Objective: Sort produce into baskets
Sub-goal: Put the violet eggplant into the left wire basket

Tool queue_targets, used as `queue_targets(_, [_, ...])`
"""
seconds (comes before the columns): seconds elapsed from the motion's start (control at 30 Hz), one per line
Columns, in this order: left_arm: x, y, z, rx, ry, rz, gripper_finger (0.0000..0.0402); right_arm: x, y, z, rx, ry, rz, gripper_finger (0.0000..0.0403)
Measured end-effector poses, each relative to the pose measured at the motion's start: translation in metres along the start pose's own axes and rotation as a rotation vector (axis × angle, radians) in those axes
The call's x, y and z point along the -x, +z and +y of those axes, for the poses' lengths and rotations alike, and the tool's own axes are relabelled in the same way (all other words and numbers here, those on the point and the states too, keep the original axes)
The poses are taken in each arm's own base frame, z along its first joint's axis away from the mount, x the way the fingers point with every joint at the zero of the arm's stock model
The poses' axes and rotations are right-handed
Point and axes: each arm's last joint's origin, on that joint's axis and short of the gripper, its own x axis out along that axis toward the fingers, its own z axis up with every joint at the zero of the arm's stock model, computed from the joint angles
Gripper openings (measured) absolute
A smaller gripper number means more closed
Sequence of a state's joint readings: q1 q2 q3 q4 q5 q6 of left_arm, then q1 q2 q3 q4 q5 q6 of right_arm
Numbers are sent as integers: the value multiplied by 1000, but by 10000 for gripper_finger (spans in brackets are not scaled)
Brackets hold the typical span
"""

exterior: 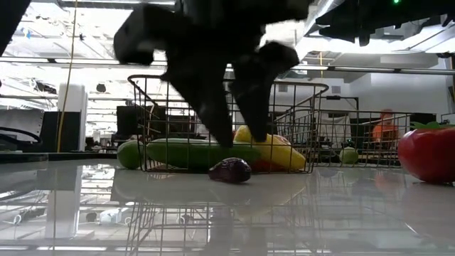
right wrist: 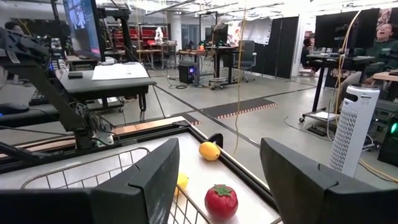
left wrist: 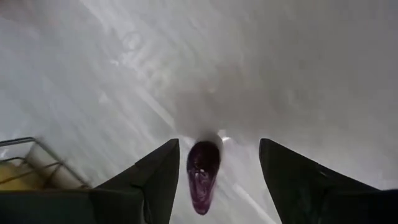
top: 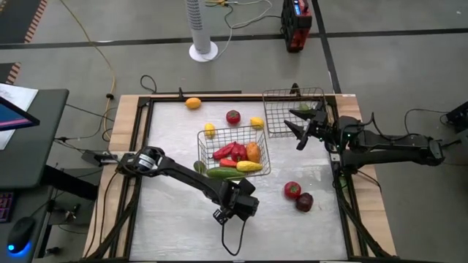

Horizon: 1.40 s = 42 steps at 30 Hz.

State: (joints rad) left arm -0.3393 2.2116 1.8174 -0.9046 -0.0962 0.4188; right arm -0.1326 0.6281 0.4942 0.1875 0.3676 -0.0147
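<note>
A central basket point(top: 263, 150) filled with peppers, corn and cucumber is flanked by the left gripper point(top: 232, 207) below and a second basket point(top: 281, 124) upper right.

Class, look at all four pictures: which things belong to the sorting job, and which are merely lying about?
Job: two baskets; cucumber; corn; red peppers; lemon; tomato; purple piece between the open left gripper fingers.

Lying about: white tower fan; red box; yellow cable.

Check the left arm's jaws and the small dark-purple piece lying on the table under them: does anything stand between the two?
Nothing visible does. The left gripper hangs open over the dark-purple piece, which lies on bare table between the jaws, just outside the filled basket.
</note>
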Motion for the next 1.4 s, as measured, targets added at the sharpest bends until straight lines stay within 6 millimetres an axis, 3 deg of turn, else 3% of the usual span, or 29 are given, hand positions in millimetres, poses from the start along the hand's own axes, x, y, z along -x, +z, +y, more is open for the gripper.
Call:
queue_targets(0.27, [-20,-13,-6,-9,27,54,208,0,0,0,0,0,0,253])
queue_targets(0.83, [-22,-15,-4,-13,68,76,204,0,0,0,1,0,0,253])
queue_targets(0.97, [-22,-15,-4,-12,62,72,171,0,0,0,1,0,0,253])
queue_targets(1.27, [-22,-14,-5,-6,28,60,44,0,0,0,1,0,0,253])
queue_targets(1.4, [-21,-15,-5,-7,24,61,9,0,0,0,3,0,0,253])
